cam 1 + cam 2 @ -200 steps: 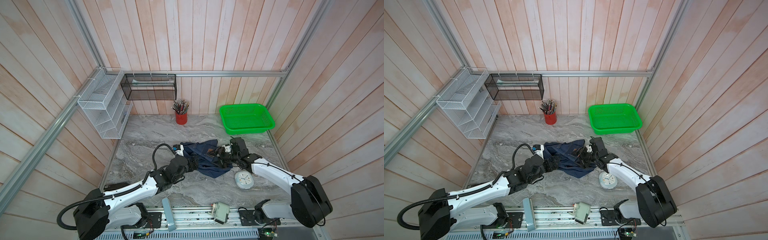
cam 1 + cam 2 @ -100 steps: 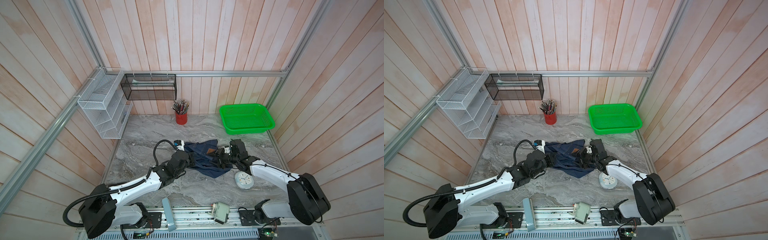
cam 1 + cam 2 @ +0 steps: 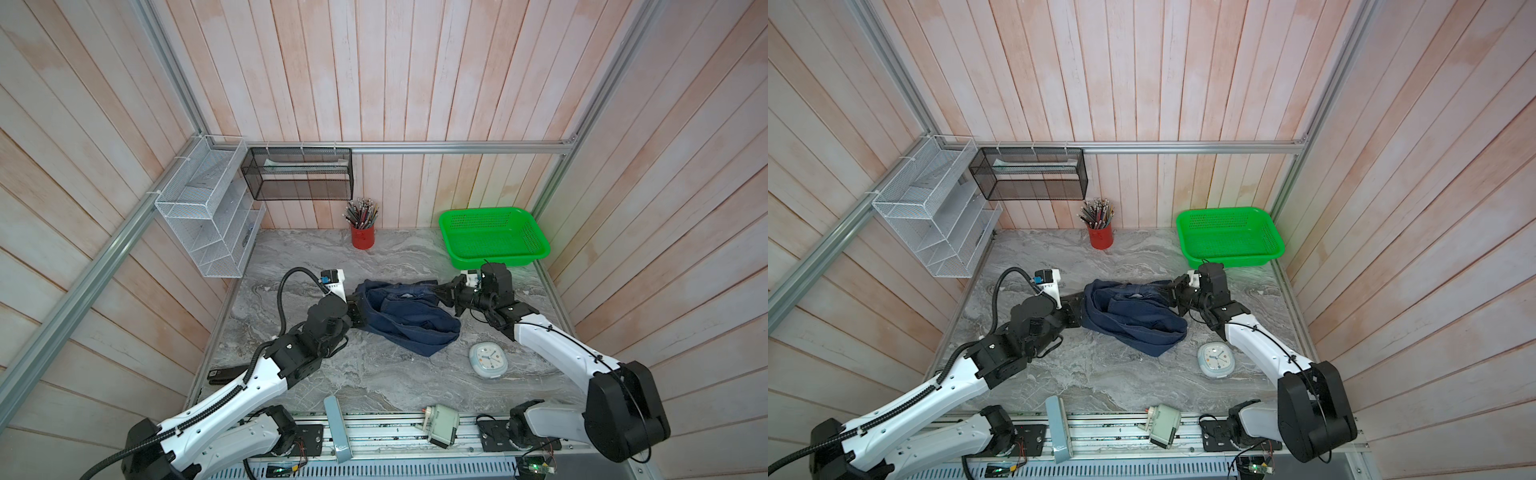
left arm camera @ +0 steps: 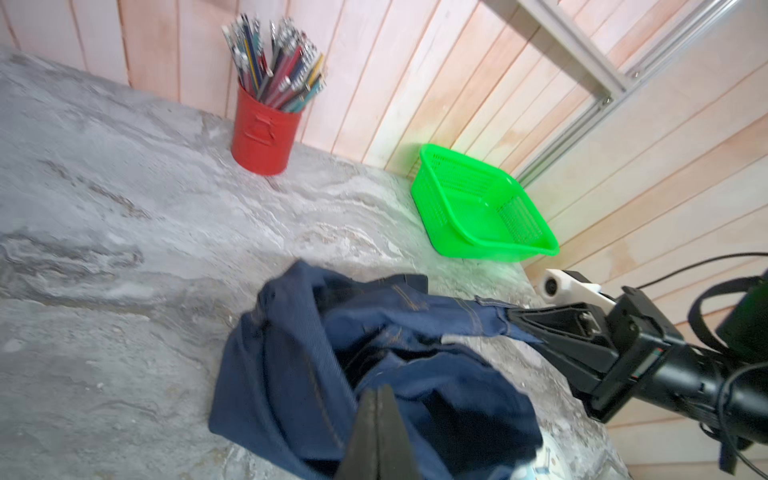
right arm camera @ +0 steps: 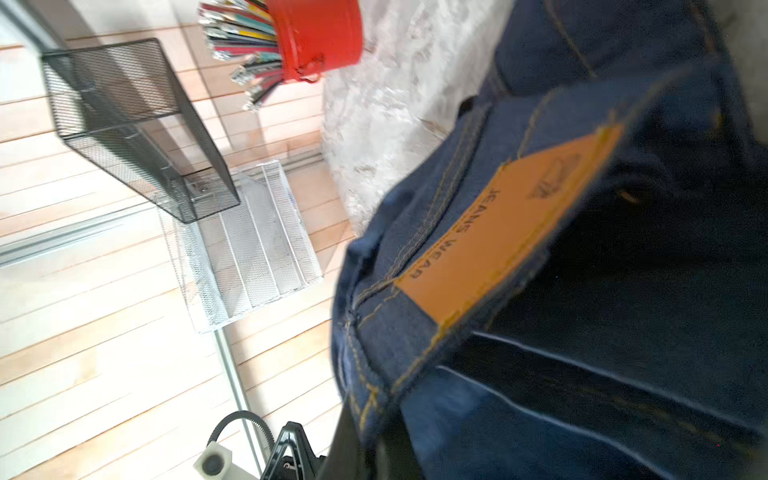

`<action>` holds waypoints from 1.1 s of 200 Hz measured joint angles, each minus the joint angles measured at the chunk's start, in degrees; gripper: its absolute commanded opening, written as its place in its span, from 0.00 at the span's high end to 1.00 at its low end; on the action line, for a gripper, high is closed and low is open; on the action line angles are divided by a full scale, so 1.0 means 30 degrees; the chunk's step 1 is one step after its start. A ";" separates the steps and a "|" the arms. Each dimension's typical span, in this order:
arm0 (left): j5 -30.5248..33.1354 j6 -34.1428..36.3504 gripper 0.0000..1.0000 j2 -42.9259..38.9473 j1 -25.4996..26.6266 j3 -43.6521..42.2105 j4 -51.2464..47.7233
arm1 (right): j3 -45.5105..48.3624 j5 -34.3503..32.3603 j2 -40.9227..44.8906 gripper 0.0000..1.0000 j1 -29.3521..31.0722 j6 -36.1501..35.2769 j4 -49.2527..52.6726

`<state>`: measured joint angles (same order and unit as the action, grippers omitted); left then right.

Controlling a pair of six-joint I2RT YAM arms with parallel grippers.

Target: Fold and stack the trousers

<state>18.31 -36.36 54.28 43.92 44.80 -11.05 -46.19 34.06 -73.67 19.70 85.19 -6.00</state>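
The trousers (image 3: 409,318) (image 3: 1133,318) are dark navy jeans, bunched in a heap mid-table in both top views. My left gripper (image 3: 360,309) (image 3: 1076,309) is at their left edge. In the left wrist view its fingertips (image 4: 378,401) press together in the denim (image 4: 291,365), shut on a fold. My right gripper (image 3: 441,291) (image 3: 1173,293) holds the right end of the waistband, which stretches raised between the two grippers. In the right wrist view it (image 5: 365,451) is shut on the stitched band edge, next to the tan leather patch (image 5: 503,232).
A green basket (image 3: 482,212) stands at the back right and a red pencil cup (image 3: 362,237) at the back middle. A pale clock (image 3: 488,360) lies just right of the jeans' near end. White (image 3: 208,216) and black (image 3: 299,174) mesh racks hang at the back left.
Both grippers went from open to shut on the jeans' ends. The left gripper shifted left and the waistband is now drawn out wider between them.
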 measured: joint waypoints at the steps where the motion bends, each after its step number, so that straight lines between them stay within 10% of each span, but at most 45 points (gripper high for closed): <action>1: -0.0007 0.0015 1.00 -0.0029 -0.0036 0.0022 -0.0029 | -0.0029 0.0000 0.0015 1.00 -0.0015 -0.0022 0.0000; 22: -0.0605 0.0124 0.99 0.0401 -0.0160 0.0525 -0.0051 | -0.0459 -0.0029 0.0430 1.00 -0.0160 -0.0437 0.0175; 58: -0.1523 -0.0743 0.38 0.1865 -0.0124 0.0619 -0.0182 | -0.0474 -0.0058 0.0488 1.00 -0.0197 -0.0903 0.1107; 88: -0.2164 -0.1843 0.31 0.3126 -0.0124 0.0619 -0.0182 | -0.0474 -0.0211 0.0663 1.00 -0.0226 -0.1137 0.1537; 120: -0.2601 -0.2361 0.41 0.4903 -0.0153 0.0699 -0.0080 | -0.0481 -0.0262 0.0882 1.00 -0.0226 -0.1617 0.1661; 171: -0.2339 -0.3016 1.00 0.6856 -0.0670 0.1137 -0.0525 | -0.0634 -0.0270 0.1217 1.00 -0.0729 -0.2127 0.2251; 220: -0.1078 -0.2215 1.00 0.4408 -0.0889 0.1137 -0.1632 | -0.1056 -0.0313 0.1858 1.00 -0.1792 -0.2623 0.2827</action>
<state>15.07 -43.00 67.51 41.25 48.21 -15.94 -49.36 33.12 -68.10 14.33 77.32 2.48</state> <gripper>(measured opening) 0.050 0.051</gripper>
